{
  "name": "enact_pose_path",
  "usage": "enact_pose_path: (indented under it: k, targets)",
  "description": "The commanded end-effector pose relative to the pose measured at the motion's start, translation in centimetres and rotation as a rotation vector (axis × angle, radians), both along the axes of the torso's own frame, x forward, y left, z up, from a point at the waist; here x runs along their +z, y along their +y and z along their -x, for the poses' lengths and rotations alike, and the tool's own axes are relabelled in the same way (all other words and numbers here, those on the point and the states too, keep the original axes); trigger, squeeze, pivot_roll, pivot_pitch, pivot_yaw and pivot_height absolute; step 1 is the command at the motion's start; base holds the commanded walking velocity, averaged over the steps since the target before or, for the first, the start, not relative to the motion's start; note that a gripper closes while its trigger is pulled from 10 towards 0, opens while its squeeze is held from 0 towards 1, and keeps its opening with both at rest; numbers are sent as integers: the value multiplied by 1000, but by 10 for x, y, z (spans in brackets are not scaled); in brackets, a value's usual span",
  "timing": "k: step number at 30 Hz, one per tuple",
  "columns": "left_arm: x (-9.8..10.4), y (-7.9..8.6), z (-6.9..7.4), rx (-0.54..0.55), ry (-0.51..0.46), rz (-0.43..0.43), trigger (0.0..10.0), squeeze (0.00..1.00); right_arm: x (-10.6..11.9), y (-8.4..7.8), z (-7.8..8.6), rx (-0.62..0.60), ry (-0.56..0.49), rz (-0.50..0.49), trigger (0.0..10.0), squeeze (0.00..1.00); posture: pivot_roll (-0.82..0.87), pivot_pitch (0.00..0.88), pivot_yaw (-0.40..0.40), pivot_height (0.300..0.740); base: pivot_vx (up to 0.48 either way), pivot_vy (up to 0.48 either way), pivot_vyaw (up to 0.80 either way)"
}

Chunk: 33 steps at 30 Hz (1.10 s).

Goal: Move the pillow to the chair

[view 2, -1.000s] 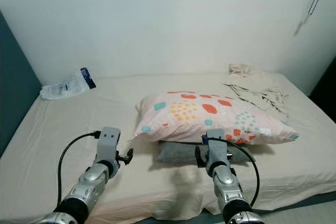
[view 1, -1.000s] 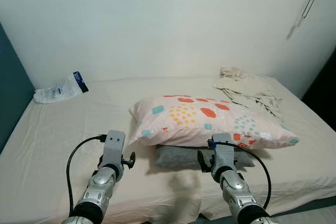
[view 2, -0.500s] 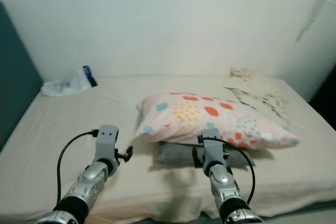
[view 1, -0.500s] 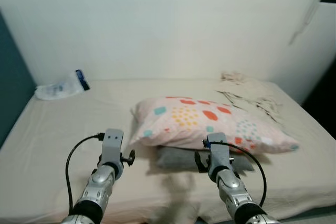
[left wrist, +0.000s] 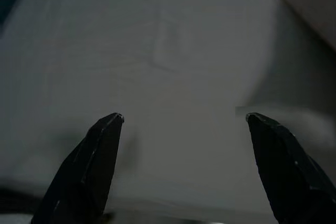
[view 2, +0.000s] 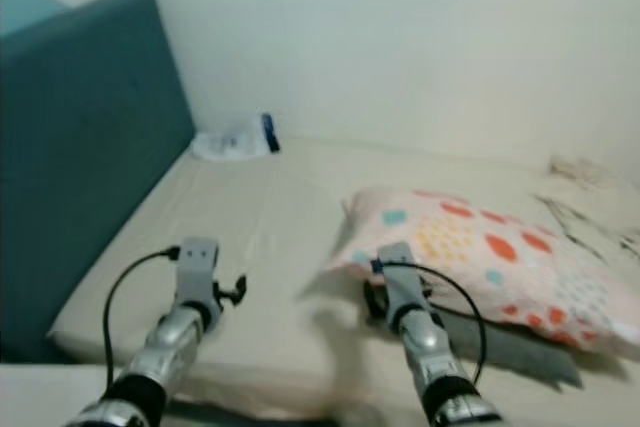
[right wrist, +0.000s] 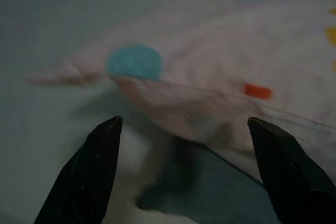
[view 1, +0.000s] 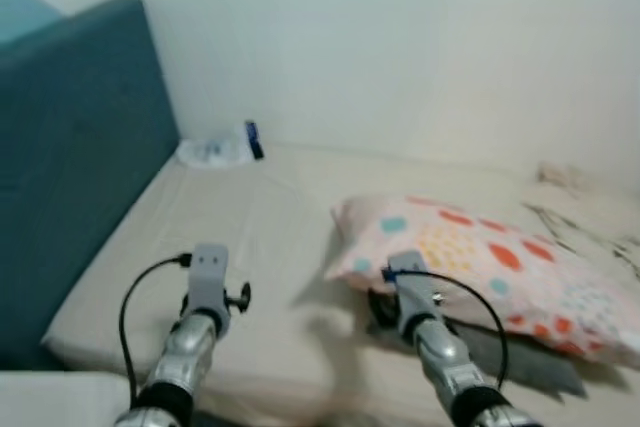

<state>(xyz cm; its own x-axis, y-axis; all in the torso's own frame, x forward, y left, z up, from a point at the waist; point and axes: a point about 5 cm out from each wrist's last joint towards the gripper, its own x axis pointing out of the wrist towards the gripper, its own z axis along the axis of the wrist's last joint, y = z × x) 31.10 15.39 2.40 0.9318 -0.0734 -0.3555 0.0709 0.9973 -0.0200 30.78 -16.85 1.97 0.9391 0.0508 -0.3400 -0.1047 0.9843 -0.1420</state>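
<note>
1. The bed (view 1: 250, 247), under a cream sheet, runs along a pale wall, with a teal headboard (view 1: 70, 157) at the robot's left.
2. The spotted pillow (view 1: 500, 267) lies on the bed to the robot's right, on top of a flatter grey pillow (view 1: 520, 352) whose edge pokes out beneath it. The chair's white seat shows at the bottom left, but the pillow is not yet moved.
3. Crumpled beige cloth (view 1: 600, 207) lies at the far right, blurred; a small plastic packet (view 1: 222, 150) sits by the headboard.
4. The right gripper (right wrist: 184, 166) hovers just before the pillow's near corner, its fingers (right wrist: 94, 171) spread wide and grasping nothing.
5. The left gripper (left wrist: 181, 161) hangs over bare sheet, well apart from the pillow, fingers (left wrist: 92, 166) likewise released and empty.
6. Risks, as I judge them:
   - the right fingers could close on the grey pillow below, or on both, because the two edges lie touching;
   - a pinch at one corner may let the soft pillow sag and slip free;
   - the left gripper could snag the sheet if it reaches in low;
   - the head views are blurred, so aim may be off.
</note>
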Motion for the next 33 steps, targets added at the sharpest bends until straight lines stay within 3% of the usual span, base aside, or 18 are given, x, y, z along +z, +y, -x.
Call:
enact_pose_path:
  k: [1, 11, 28, 32, 33]
  targets:
    - [3, -5, -2, -19, -12, 3, 10000, 0, -4, -8, 5, -29, 5, -6, 10000, 0, -62, 2, -34, 740, 0, 0, 0]
    - [1, -14, -1, -80, -6, -3, 10000, 0, -6, -9, 9, -51, 3, 1, 10000, 0, -81, 30, -13, 740, 0, -25, 0]
    - [-2, -22, 1, -94, 16, 22, 10000, 0, -9, -16, 16, -52, 16, 19, 10000, 0, -103, 68, -12, 740, 0, -474, 0]
    - [5, -25, -4, -133, -27, -74, 10000, 0, -9, -23, 18, -67, 16, 26, 10000, 0, -107, 87, -11, 740, 0, -360, 0]
    - [5, -27, -4, -143, -23, -51, 10000, 0, -10, -24, 19, -69, 18, 27, 10000, 0, -107, 88, -11, 740, 0, 0, 0]
